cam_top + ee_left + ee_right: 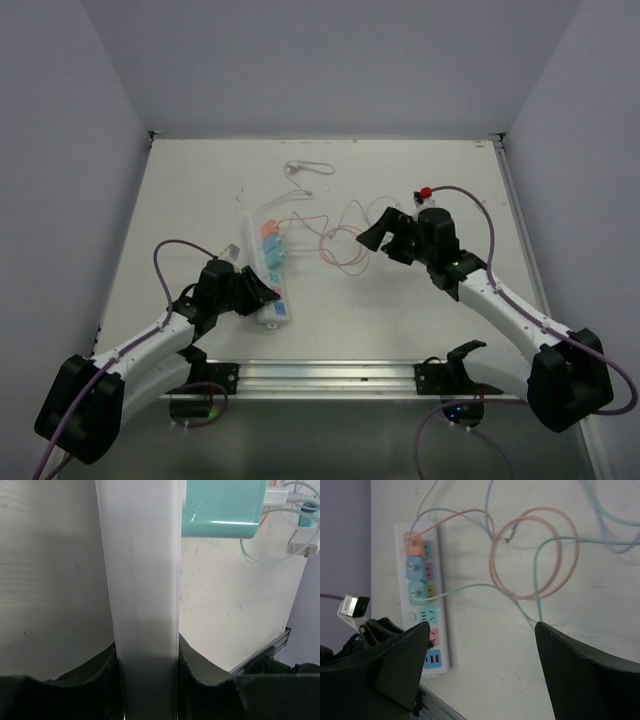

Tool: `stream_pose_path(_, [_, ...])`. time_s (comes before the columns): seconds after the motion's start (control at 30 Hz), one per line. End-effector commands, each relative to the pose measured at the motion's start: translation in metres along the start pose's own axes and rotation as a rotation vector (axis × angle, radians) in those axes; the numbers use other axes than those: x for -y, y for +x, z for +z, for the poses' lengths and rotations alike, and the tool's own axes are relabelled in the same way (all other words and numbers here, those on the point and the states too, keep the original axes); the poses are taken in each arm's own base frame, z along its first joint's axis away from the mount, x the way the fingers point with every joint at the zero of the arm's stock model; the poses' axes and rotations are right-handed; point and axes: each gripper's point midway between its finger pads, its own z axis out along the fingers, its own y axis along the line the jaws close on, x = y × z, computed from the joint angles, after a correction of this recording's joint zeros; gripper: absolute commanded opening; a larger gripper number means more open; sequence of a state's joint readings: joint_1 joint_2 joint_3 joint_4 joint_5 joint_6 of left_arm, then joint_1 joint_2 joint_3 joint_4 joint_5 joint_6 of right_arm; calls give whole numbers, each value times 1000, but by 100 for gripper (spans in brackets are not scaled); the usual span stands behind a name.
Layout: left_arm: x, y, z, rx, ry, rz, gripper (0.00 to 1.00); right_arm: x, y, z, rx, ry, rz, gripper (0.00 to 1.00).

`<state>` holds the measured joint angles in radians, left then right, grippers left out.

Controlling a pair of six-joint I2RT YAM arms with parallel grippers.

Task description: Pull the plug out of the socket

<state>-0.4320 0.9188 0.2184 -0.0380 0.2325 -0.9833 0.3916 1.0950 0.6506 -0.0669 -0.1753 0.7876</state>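
1. Clamping the near end of the power strip (pixel 142 580), the left pincer (pixel 258 290) has one finger pressed against each long side of the white body, pinning it to the table (pixel 400 320).
2. The power strip lies left of centre and runs away from the arms. It looks like stiff, smooth, light plastic, so it would likely slide or lift with a plug unless held down.
3. Three plugs sit in its far outlets: the orange plug (pixel 413 542) farthest, the blue plug (pixel 414 569) in the middle, and the teal plug (pixel 416 593) nearest the left pincer. Each is a small rigid block, probably held in by friction. It is best gripped across its side faces, low on the body, and drawn straight out, never pulled by its thin, limp cable (pixel 555 555).
4. The right pincer (pixel 482 625) hangs wide open and empty above the looped cables. It is to the right of the power strip and well apart from the plugs, so it must travel left and descend before closing on one.
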Motion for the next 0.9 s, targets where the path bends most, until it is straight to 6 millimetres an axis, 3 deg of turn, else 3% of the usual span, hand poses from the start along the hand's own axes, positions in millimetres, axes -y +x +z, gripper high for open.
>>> stream_pose_path(0.0, [-5,-6,1,18,-25,62,0,-65,0,10,33,-161,-101,89])
stream_pose_path(0.07, [-5,-5,1,14,-23,60,0,-84,19,21,-8,-194,-132,87])
stream_pose_path(0.13, [-5,-4,1,12,-23,61,0,-99,26,28,-15,-207,-148,86])
stream_pose_path(0.17, [-5,-4,1,10,-23,60,0,-106,42,37,-49,-215,-166,85])
stream_pose_path(0.23, [-5,-4,1,7,-22,62,0,-121,47,43,-40,-235,-175,81])
stream_pose_path(0.27, [-4,-4,1,10,-21,58,0,-123,63,53,-75,-229,-185,80])
stream_pose_path(0.47, [-4,-3,0,7,-15,54,0,-153,93,78,-107,-263,-214,74])
stream_pose_path(0.87, [-3,-1,0,3,-5,50,0,-147,121,132,-89,-151,-244,74])
